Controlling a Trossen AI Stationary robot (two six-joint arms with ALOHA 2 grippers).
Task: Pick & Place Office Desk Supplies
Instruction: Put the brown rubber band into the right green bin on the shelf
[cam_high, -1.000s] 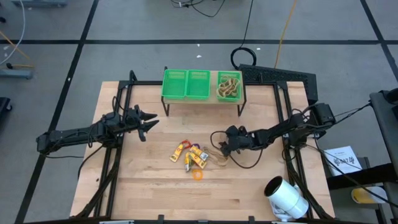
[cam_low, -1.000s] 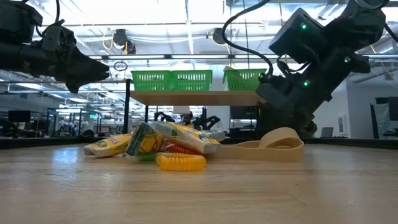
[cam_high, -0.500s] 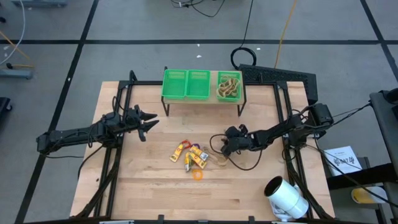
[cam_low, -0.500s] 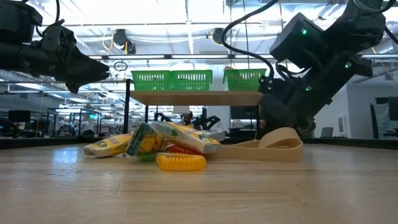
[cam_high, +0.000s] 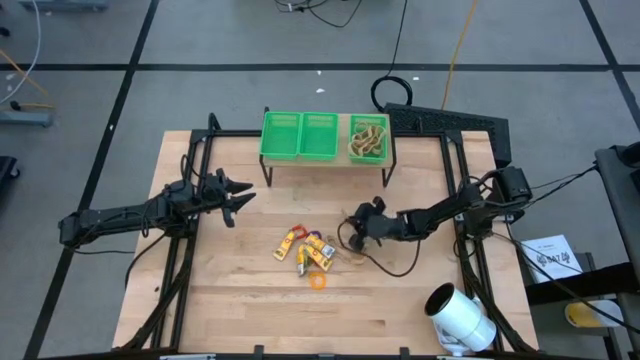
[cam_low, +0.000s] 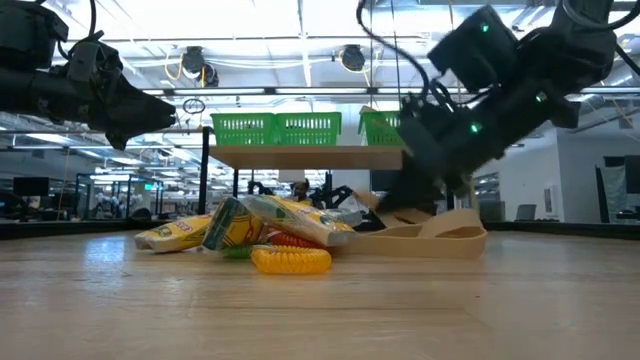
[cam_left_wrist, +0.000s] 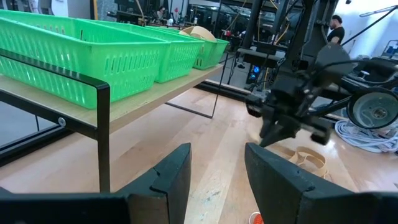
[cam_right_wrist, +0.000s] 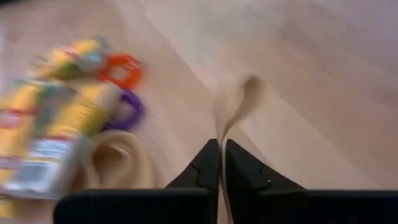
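Band (cam_right_wrist: 233, 106) | pinched in right gripper (cam_right_wrist: 221, 155) fingers, seemingly lifted off desk (cam_high: 250, 300) | left gripper (cam_high: 240, 196) fingers apart, waiting.

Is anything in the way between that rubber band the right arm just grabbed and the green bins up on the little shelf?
Nothing visible. The right tool pinches a rubber band; bare wood lies between it and the green bins on the raised shelf.

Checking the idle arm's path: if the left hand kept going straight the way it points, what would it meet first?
Probably nothing near: the left hand points across bare table toward the right hand. Depth is unclear.
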